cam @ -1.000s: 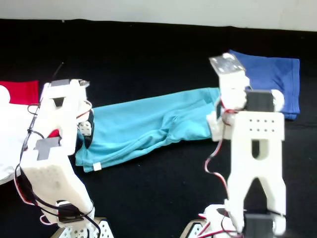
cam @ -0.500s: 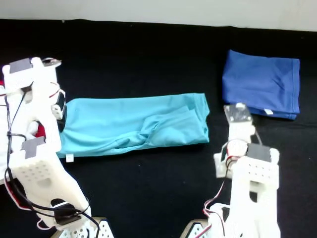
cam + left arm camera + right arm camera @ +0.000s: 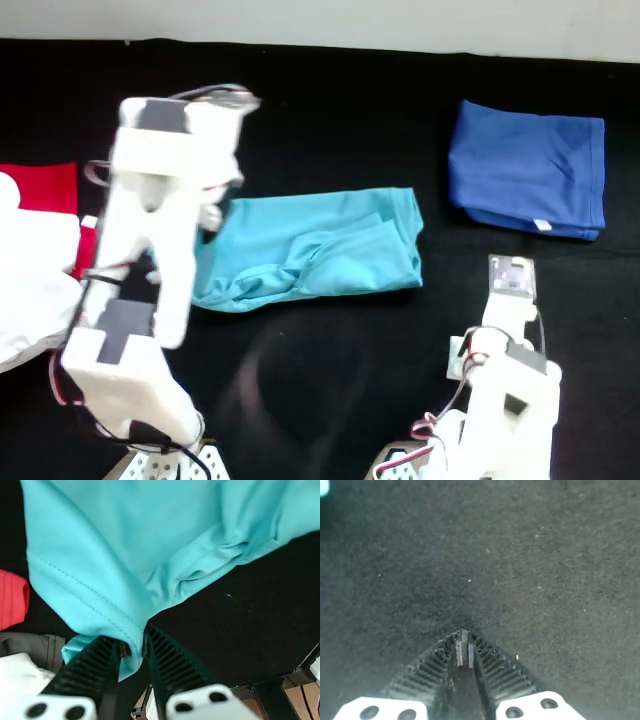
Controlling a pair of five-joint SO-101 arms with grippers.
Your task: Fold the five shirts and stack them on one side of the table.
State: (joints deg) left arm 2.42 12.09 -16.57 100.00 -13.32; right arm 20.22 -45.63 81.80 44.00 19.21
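One turquoise shirt (image 3: 150, 530), hem pinched inside left claw (image 3: 134, 642)

Left arm (image 3: 150, 230) raised and stretched forward, left gripper (image 3: 134, 644) pinching the teal shirt (image 3: 125, 540) between its fingers, right arm (image 3: 510, 385) folded low, right gripper (image 3: 463, 639) with fingers pressed together

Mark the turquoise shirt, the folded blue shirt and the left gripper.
turquoise shirt (image 3: 320, 250), high view, middle of cloth
folded blue shirt (image 3: 530, 170), high view, top face
left gripper (image 3: 134, 642), left wrist view, between fingertips
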